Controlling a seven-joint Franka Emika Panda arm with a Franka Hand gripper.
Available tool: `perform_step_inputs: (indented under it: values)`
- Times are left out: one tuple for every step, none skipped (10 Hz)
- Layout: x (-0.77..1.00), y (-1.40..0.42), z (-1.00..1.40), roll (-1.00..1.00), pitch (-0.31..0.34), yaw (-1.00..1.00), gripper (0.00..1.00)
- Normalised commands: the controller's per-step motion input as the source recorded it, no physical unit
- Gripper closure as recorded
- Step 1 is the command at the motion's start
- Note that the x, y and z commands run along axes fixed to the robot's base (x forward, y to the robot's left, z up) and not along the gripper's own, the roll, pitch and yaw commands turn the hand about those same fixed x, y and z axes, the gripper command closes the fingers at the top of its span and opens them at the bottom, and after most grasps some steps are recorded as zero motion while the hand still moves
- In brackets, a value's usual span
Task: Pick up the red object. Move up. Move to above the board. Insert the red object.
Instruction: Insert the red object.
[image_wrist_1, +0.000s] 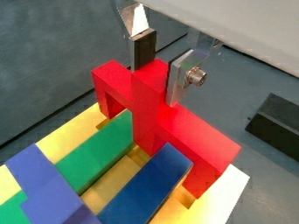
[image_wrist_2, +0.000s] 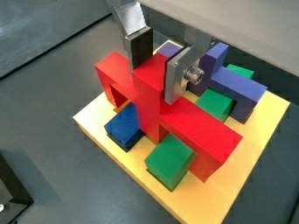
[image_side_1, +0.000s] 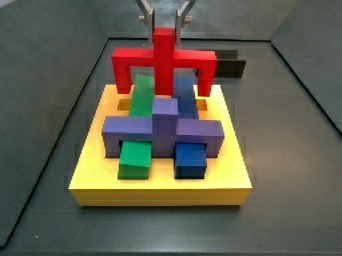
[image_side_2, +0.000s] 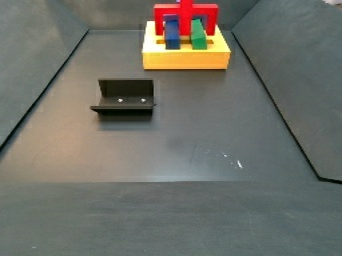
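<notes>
Gripper (image_side_1: 163, 28) position: top centre of a side view, directly above the yellow board (image_side_1: 163, 184). Its jaws are clamped on the central upright stem of the red object (image_side_1: 163, 62); in both wrist views one silver finger (image_wrist_1: 140, 39) sits behind the stem and the other (image_wrist_2: 179, 75) presses against its side. The red object's horizontal bar spans the rear part of the board, with its two legs reaching down among the blocks; whether the legs are fully seated cannot be determined. A purple block (image_side_1: 163, 127) lies across a green block (image_side_1: 135, 158) and a blue block (image_side_1: 191, 158) at the front of the board. The fixture (image_side_2: 124, 98) stands on the dark surface (image_side_2: 174, 170), left of centre, well apart from the board (image_side_2: 186, 57).
</notes>
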Motion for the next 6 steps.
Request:
perform_step_inputs:
  values:
    - [-0.03,0.03,-0.05,0.0,-0.011,0.06,1.0]
    - [-0.21,0.0,-0.1,0.04,0.0,0.0,1.0]
    - [-0.16,0.0,-0.12,0.04,0.0,0.0,1.0]
    - [0.0,-0.1,-0.23,0.04,-0.013,0.02,1.0]
    - [0.05,-0.14,-0.24,0.03,-0.01,0.09,1.0]
    - [0.18,-0.16,-0.19,0.01,0.0,0.13,1.0]
